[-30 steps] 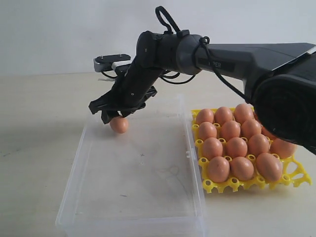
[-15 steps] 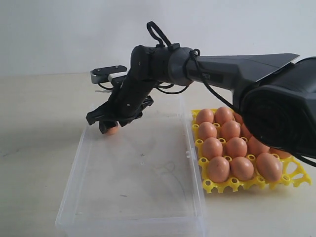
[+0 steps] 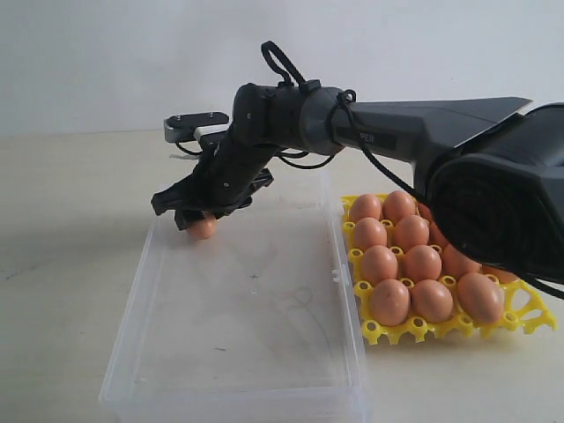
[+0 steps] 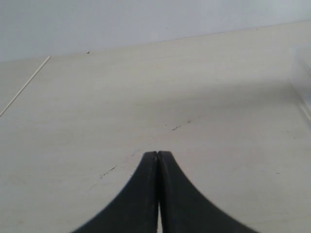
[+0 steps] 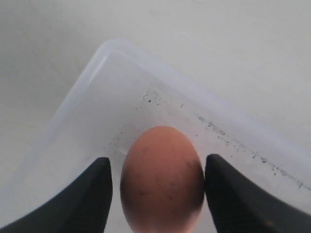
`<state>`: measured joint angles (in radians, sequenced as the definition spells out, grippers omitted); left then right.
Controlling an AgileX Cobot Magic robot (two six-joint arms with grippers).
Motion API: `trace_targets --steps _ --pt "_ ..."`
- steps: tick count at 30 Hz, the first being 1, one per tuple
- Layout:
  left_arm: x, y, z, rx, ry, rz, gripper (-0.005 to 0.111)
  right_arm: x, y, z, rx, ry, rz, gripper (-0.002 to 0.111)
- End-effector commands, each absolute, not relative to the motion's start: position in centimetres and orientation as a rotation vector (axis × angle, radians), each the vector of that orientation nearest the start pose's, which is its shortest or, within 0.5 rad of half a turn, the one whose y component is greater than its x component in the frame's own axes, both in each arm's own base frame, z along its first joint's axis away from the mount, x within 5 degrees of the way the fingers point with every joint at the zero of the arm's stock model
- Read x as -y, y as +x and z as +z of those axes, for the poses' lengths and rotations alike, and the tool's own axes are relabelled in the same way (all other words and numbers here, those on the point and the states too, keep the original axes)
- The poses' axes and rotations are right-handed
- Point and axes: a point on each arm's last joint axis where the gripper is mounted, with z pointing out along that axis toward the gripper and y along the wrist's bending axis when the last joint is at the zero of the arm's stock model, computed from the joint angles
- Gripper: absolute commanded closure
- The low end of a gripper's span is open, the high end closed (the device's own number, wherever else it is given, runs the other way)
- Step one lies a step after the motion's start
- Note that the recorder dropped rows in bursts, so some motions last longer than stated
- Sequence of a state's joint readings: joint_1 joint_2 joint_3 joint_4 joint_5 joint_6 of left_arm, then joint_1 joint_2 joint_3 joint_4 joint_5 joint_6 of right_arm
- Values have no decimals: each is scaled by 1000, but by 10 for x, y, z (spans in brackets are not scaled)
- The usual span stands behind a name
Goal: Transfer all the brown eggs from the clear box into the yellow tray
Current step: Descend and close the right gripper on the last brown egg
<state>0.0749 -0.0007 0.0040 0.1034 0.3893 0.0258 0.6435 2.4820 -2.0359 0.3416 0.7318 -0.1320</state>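
One brown egg (image 3: pixel 201 229) (image 5: pixel 162 177) lies in the far left corner of the clear box (image 3: pixel 132 339) (image 5: pixel 112 48). My right gripper (image 3: pixel 198 218) (image 5: pixel 158 162) reaches across into that corner and stands open astride the egg. One finger is close against the shell and a thin gap shows at the other. The yellow tray (image 3: pixel 388 333) sits to the right of the box and holds several brown eggs (image 3: pixel 423 263). My left gripper (image 4: pixel 158 154) is shut with nothing in it, over bare table beside the box, and the exterior view does not show it.
The right arm (image 3: pixel 423 115) stretches over the tray and the far end of the box. The box floor holds no other egg. Pale tabletop (image 3: pixel 62 229) lies to the left of the box.
The right gripper has moved down toward the box corner, so its fingers now flank the egg. The egg sits a little further left than before.
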Motion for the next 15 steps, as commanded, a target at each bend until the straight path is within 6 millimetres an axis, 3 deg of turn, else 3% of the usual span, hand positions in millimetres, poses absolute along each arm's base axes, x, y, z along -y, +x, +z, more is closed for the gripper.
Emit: trace_targets --steps 1,4,7,15 --pt "-7 52 179 -1865 20 166 107 -341 413 112 -2596 -757 562 58" --pt "-7 52 179 -1865 20 166 107 -341 413 107 -2603 -753 565 76" --pt "-7 52 179 -1865 20 166 107 -342 413 107 -2586 -760 559 108" --pt "-7 52 179 -1865 20 166 107 -342 414 127 -2536 -772 547 108"
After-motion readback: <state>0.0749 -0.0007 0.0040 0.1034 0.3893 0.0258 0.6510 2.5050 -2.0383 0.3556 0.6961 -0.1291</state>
